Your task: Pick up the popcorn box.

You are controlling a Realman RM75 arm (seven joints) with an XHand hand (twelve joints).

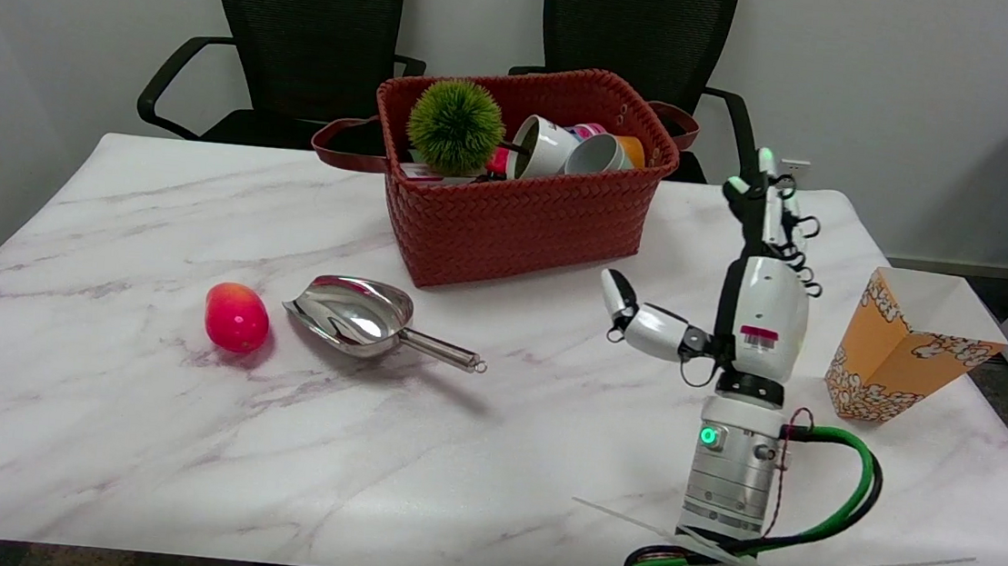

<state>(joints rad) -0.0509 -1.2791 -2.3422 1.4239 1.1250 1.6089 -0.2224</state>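
Head view: right hand (746, 281) is up off the white marble-pattern desk (135, 433) at right of centre, fingers spread, thumb out to frame left, holding nothing. Orange paper popcorn box with popcorn print (903, 359) stands upright at right edge of frame, near the desk's right edge, clear of the hand and to its right. Suggest shifting right, rotating so thumb and fingers straddle the box's side walls, closing gently since thin card crushes. Avoid nudging it off the edge. Red woven basket (528, 221) upper centre isn't in the way.
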